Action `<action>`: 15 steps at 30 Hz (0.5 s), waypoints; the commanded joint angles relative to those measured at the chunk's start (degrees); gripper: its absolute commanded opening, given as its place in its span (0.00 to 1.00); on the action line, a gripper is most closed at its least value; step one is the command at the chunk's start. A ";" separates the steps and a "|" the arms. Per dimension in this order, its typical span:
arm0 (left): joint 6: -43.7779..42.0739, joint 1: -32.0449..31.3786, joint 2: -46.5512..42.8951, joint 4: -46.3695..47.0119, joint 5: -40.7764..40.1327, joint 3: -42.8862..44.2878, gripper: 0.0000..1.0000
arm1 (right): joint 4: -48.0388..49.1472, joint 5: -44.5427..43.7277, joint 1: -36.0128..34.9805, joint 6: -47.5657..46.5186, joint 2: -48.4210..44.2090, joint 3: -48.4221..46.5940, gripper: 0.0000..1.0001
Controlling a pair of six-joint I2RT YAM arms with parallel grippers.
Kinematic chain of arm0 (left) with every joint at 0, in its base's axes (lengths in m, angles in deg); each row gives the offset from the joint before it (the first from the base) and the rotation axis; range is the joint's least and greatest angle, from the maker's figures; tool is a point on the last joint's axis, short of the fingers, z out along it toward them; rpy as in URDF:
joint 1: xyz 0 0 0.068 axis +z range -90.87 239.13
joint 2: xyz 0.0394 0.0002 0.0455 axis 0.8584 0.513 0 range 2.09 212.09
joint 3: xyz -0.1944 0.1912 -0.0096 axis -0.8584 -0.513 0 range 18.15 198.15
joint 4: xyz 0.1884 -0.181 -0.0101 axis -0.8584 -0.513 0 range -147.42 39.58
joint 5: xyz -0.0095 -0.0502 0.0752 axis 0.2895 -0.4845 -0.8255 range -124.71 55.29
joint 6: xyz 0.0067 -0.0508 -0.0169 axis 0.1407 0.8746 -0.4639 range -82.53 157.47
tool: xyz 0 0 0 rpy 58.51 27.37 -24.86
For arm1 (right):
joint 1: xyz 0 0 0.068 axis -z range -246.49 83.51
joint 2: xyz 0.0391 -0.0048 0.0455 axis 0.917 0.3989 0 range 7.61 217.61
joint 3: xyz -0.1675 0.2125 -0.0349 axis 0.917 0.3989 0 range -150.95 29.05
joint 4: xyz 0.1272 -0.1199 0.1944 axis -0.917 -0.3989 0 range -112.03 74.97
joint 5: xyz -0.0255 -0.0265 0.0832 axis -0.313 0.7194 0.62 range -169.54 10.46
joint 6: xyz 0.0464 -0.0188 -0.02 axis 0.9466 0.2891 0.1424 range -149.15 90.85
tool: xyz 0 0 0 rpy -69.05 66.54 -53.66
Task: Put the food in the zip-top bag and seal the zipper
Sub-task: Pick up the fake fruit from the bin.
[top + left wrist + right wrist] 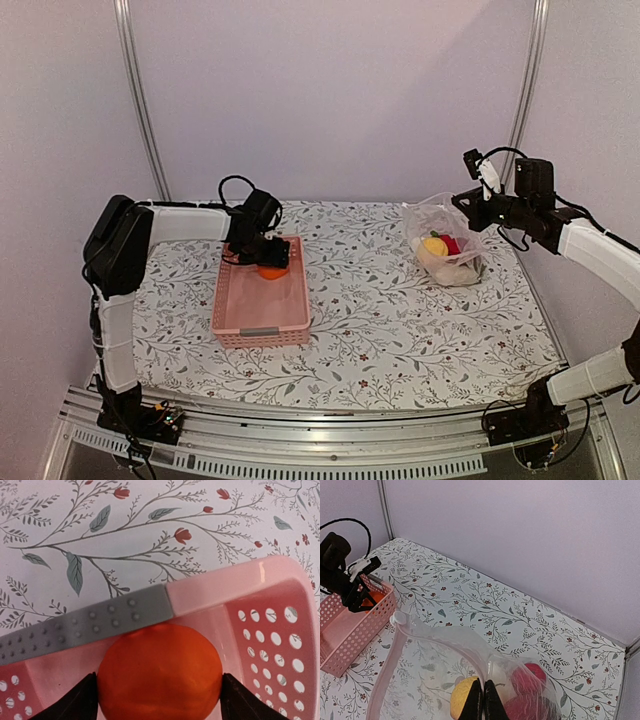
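1. The zip-top bag lies on the far right of the tabletop, mouth open, already holding yellow, red and pale food.
2. One orange piece remains in the pink basket.
3. The left end effector is spread around that orange.
4. The right end effector, pressed together, pinches the bag's edge.
5. The zipper is unsealed.
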 commanded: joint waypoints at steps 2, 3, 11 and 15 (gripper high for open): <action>-0.32 0.74 -2.96 -0.87 0.65 -0.53 0.77 | -0.60 -0.13 0.17 -0.52 0.81 0.03 0.00; -0.24 0.70 -3.97 -0.89 0.69 -1.21 0.76 | -0.63 -0.07 0.13 -0.52 0.79 0.03 0.00; 1.03 0.08 -12.46 -1.32 1.99 -5.31 0.72 | -0.60 -0.07 0.15 -0.69 0.90 0.03 0.00; 1.77 -1.47 -16.90 -1.29 3.22 -5.69 0.71 | -0.61 0.05 0.13 -0.78 0.98 0.06 0.00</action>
